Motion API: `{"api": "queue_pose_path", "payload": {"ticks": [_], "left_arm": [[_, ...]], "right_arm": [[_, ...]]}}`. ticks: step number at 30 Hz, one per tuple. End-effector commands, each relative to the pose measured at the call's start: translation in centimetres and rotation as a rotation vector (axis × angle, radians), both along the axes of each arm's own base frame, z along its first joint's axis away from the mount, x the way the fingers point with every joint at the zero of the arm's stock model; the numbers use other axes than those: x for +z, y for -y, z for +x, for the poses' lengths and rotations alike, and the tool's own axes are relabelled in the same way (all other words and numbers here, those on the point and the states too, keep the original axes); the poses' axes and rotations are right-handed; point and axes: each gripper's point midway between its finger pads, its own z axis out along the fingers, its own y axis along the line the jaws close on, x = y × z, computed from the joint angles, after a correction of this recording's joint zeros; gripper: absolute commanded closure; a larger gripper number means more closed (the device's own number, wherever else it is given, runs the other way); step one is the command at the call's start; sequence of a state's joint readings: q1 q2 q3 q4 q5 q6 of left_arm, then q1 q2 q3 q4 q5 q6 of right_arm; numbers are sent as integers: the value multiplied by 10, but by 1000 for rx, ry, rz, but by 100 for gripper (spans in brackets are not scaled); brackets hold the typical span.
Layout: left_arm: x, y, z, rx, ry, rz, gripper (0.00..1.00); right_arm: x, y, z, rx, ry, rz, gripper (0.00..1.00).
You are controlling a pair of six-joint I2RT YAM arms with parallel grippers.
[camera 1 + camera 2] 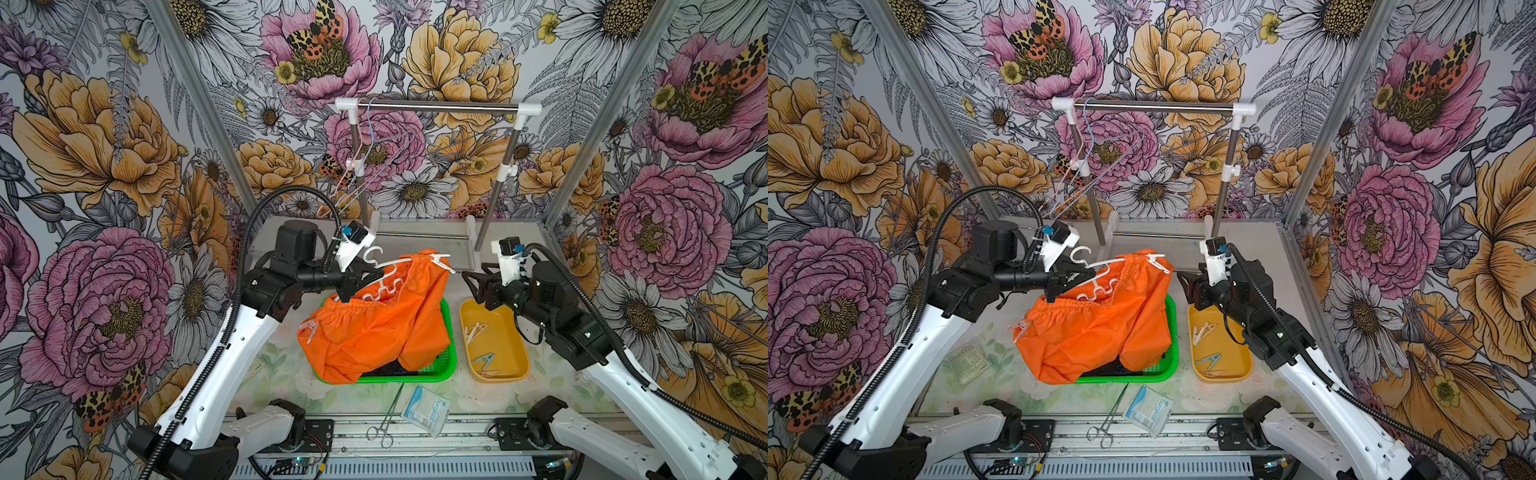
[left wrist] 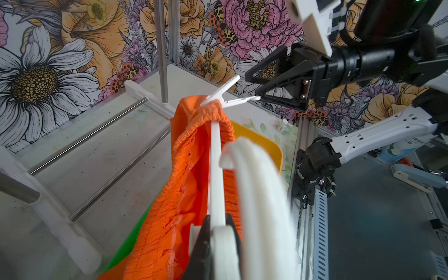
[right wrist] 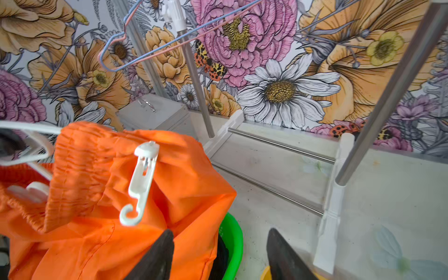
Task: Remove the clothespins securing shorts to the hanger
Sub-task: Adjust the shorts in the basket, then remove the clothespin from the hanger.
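Bright orange shorts (image 1: 374,332) hang from a white plastic hanger (image 1: 382,270), draped over a green basket. My left gripper (image 1: 353,282) is shut on the hanger near its hook; in the left wrist view the hanger's bar (image 2: 215,169) runs out from between the jaws. A white clothespin (image 1: 442,262) pins the waistband at the hanger's right end, and it also shows in both wrist views (image 2: 228,95) (image 3: 141,181). Another white clothespin (image 1: 309,328) sits on the low left corner. My right gripper (image 1: 471,282) is open, just short of the right clothespin, with nothing between its fingers (image 3: 157,252).
The green basket (image 1: 449,357) holds dark fabric (image 1: 390,368) under the shorts. A yellow tray (image 1: 509,332) to its right holds several loose clothespins (image 1: 473,330). Steel forceps (image 1: 386,419) and a packet (image 1: 426,409) lie at the front. A rack (image 1: 436,107) with wire hangers (image 1: 365,166) stands behind.
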State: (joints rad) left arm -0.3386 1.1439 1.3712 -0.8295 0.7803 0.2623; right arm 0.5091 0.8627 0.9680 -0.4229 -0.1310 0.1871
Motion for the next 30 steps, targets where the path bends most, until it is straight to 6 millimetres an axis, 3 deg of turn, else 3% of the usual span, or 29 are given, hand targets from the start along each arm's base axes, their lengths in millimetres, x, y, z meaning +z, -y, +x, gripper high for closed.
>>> {"api": "queue_pose_path", "payload": {"ticks": [1, 5, 11, 21, 30], "left_arm": [[14, -4, -8, -84, 13, -97, 100], [15, -8, -14, -110, 27, -119, 100], [15, -11, -28, -130, 63, -102, 100], [0, 3, -46, -184, 45, -22, 100], [0, 7, -47, -193, 41, -15, 100]], "right_arm": [[20, -11, -17, 138, 163, -26, 40], [25, -13, -31, 201, 320, -57, 38], [32, -14, -47, 247, 513, -97, 25], [43, -34, -49, 364, 670, -222, 25], [39, -56, -54, 507, 667, -242, 28]]}}
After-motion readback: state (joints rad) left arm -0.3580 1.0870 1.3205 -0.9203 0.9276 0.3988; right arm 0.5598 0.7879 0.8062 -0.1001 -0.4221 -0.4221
